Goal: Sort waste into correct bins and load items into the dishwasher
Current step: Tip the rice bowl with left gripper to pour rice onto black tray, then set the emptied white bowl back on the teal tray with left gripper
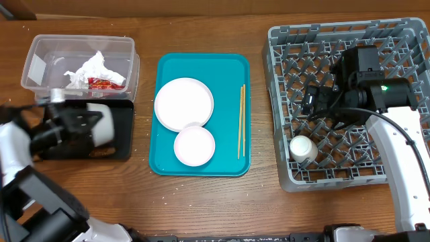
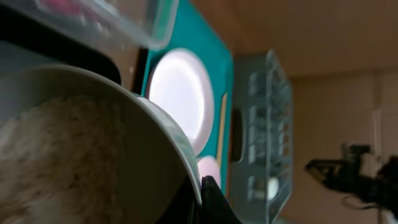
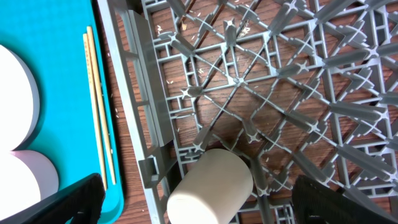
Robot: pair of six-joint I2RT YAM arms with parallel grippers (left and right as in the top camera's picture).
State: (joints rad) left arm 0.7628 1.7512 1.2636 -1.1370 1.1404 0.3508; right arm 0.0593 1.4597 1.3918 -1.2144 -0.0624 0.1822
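My left gripper (image 1: 82, 122) is shut on the rim of the pale grey-green bowl (image 1: 102, 126), held tipped on its side over the black tray (image 1: 125, 138). In the left wrist view the bowl (image 2: 143, 143) still holds white rice (image 2: 56, 155), with my finger (image 2: 208, 202) on its rim. The clear tub (image 1: 40, 54) holds crumpled white paper (image 1: 87, 67) and a red-and-white wrapper (image 1: 104, 83). Two white plates (image 1: 183, 102) (image 1: 194, 145) and chopsticks (image 1: 241, 121) lie on the teal tray. My right gripper (image 1: 317, 106) is open and empty above the grey dish rack (image 1: 282, 74), near the white cup (image 3: 211, 186) lying on its side.
The teal serving tray (image 1: 232, 67) sits mid-table between the bins and the rack. The cup (image 1: 302, 148) rests in the rack's front-left corner. Small white crumbs are scattered on the wood under the rack (image 3: 186, 37).
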